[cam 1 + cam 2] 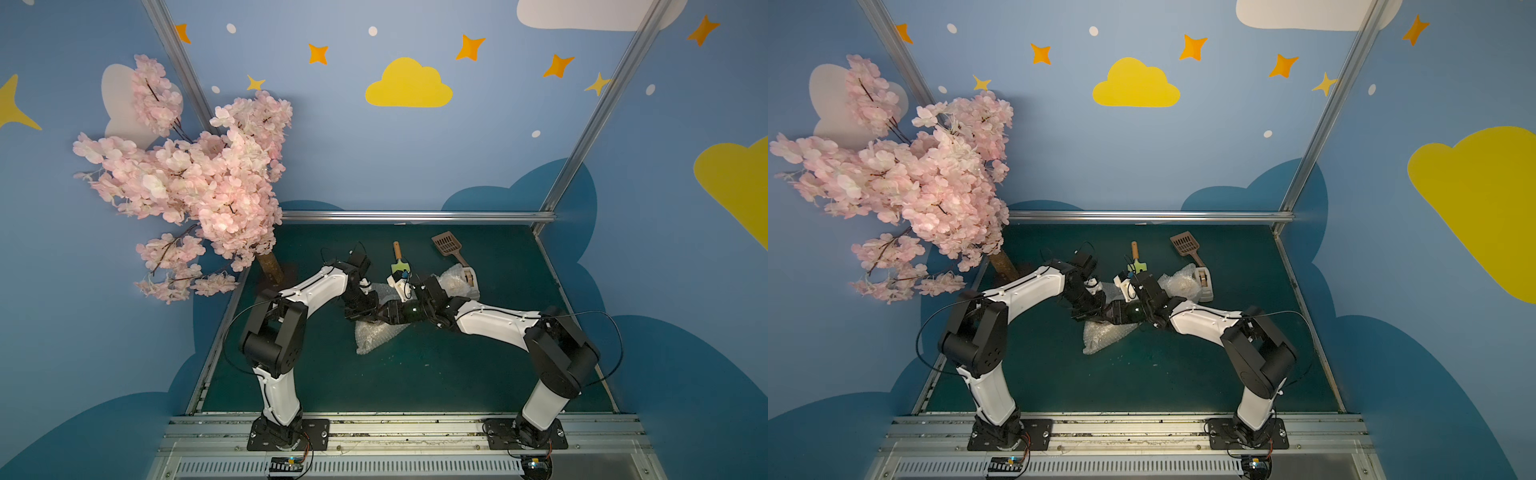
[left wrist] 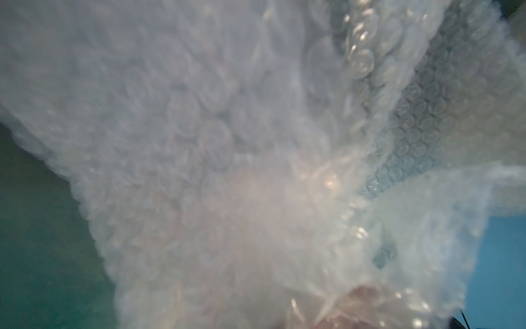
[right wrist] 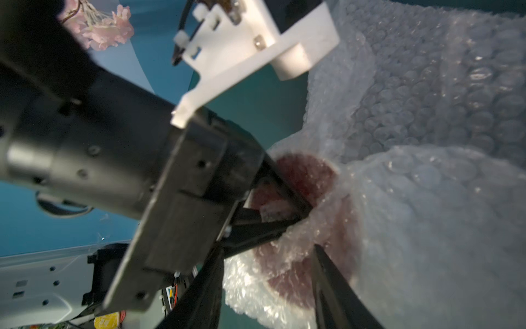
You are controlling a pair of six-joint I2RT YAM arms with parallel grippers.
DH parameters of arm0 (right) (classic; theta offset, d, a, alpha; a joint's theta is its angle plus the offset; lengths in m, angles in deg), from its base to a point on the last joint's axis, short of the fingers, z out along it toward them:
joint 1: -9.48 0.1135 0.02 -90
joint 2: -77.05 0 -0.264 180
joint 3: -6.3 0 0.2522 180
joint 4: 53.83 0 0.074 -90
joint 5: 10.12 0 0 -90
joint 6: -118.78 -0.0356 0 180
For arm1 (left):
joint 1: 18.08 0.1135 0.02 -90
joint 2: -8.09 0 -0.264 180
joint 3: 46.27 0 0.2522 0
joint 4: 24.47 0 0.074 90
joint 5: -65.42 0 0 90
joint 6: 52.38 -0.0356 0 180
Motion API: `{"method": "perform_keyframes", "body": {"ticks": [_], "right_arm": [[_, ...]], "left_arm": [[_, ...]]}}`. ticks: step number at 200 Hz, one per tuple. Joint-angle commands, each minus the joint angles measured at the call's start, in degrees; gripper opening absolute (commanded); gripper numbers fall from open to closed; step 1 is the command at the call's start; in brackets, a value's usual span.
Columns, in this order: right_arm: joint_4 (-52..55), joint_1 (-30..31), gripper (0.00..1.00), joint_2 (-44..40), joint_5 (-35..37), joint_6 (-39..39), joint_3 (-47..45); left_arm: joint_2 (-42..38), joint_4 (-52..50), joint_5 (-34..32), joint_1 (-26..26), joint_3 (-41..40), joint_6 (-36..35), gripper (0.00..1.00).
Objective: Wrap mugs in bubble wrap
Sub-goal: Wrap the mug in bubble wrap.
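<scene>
I rate the mug (image 3: 301, 173), bundled in wrap (image 3: 427, 228) on the surface (image 1: 415, 374), as hard, breakable and prone to slide inside soft film: my left fingers (image 3: 262, 230) are clenched on a tuck of wrap at its red mouth, and my right fingers (image 3: 333, 290) are spread astride it.

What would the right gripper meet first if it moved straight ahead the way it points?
Most likely the bubble wrap over the mug, just ahead of its fingers; depth is unclear.

Blue wall (image 1: 374, 166), yellow cloud (image 1: 408, 85), orange stars (image 1: 318, 54); dark green tabletop (image 1: 415, 374); pink blossom tree (image 1: 199, 183).
</scene>
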Motion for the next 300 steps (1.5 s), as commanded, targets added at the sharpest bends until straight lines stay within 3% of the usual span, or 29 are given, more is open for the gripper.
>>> {"method": "perform_keyframes", "body": {"ticks": [1, 32, 70, 99, 110, 151, 198, 223, 300], "right_arm": [[-5.82, 1.54, 0.50, -3.35, -6.44, 2.36, -0.69], [-6.61, 1.18, 0.51, -5.73, -6.54, 3.77, -2.20], [-3.31, 0.05, 0.51, -11.15, -0.54, 3.16, -5.61], [13.24, -0.51, 0.59, -17.77, 11.68, 4.44, -5.74], [17.59, -0.73, 0.63, -20.43, 17.66, 1.59, -6.79], [22.73, -2.32, 0.70, -25.68, 27.49, 1.50, -10.36], [22.92, -7.20, 0.71, -19.10, 25.80, 0.56, -7.61], [23.39, -10.26, 0.71, -12.70, 20.02, -0.40, -3.22], [16.01, -12.68, 0.64, -1.78, 11.78, -1.47, 1.73]], "left_arm": [[2.15, -0.36, -2.17, -1.13, 1.45, -0.59, 0.06], [2.99, -1.57, -4.58, -1.47, 3.04, -2.00, 0.04], [3.37, -1.30, -4.73, -1.75, 4.48, -6.93, 0.03], [5.36, -4.75, -6.33, -1.76, 8.01, -12.17, 0.03], [5.74, -5.48, -6.89, -1.75, 8.79, -13.57, 0.03], [6.51, -6.08, -9.73, -1.72, 8.86, -17.26, 0.03], [6.59, -6.48, -11.15, -1.75, 8.39, -19.08, 0.03], [6.15, -6.55, -11.83, -2.06, 8.04, -19.28, 0.03], [5.65, -6.95, -15.28, -3.92, 8.10, -20.10, 0.03]]}}
